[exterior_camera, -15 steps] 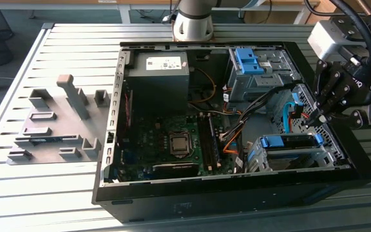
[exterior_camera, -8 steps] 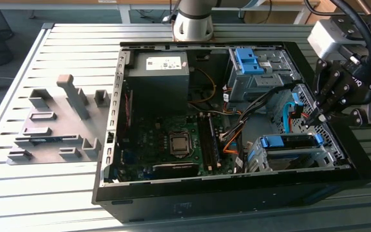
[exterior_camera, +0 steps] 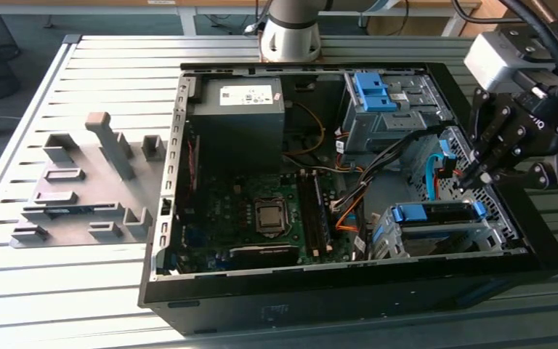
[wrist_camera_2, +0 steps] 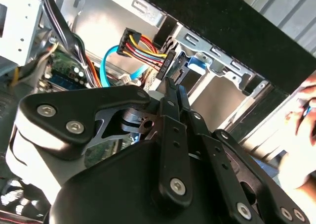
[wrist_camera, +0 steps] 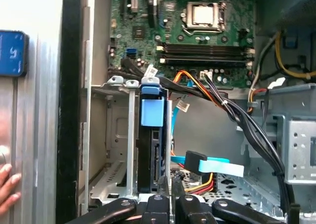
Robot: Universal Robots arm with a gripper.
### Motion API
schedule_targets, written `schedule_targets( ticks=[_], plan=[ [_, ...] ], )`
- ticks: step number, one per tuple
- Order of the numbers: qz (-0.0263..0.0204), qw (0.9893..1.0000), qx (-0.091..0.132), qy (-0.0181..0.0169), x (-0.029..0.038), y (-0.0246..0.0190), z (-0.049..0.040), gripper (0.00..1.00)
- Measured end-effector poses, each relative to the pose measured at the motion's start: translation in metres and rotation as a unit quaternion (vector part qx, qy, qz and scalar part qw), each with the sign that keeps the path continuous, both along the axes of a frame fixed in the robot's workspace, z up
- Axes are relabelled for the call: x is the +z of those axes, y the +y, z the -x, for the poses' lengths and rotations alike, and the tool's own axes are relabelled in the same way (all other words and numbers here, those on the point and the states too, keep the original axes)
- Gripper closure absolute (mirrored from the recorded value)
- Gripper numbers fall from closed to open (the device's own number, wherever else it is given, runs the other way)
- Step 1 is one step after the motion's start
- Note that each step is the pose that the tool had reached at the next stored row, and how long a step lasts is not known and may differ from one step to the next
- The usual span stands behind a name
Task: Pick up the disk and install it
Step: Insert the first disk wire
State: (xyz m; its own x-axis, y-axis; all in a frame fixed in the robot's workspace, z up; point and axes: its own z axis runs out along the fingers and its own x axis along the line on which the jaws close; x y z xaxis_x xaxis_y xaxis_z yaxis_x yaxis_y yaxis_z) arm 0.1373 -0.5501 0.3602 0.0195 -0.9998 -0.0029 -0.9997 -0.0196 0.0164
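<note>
The disk [exterior_camera: 434, 214], black with a blue carrier frame, sits in the drive cage [exterior_camera: 395, 240] at the computer case's near corner on the exterior view's right. In the first wrist view the disk [wrist_camera: 150, 155] stands edge-on in that cage, its blue tab uppermost. My gripper [exterior_camera: 468, 178] hangs just above and behind the cage, over the case's side wall, fingers shut with nothing between them. Its fingertips [wrist_camera_2: 172, 88] meet close to a black power connector [wrist_camera_2: 165, 63] on coloured wires. The gripper [wrist_camera: 169, 197] is a short way from the disk's end.
The open case [exterior_camera: 163, 218] lies on a slatted table with the motherboard [exterior_camera: 259, 211] and grey power supply [exterior_camera: 238, 109] exposed. A second cage holds a blue bracket [exterior_camera: 371, 91]. A light-blue cable [wrist_camera: 207, 164] crosses near the disk. A person's hand [wrist_camera: 7, 184] rests outside the case.
</note>
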Motion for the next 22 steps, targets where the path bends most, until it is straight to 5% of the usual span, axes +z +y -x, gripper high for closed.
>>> schedule_targets(
  ticks=[3,22],
  plan=[
    [-0.0002,0.9998,0.021,0.0000,-0.0006,0.0002,0.0000,0.83],
    [0.0017,0.9996,0.027,0.0000,-0.0015,0.0022,0.0000,0.60]
  ],
)
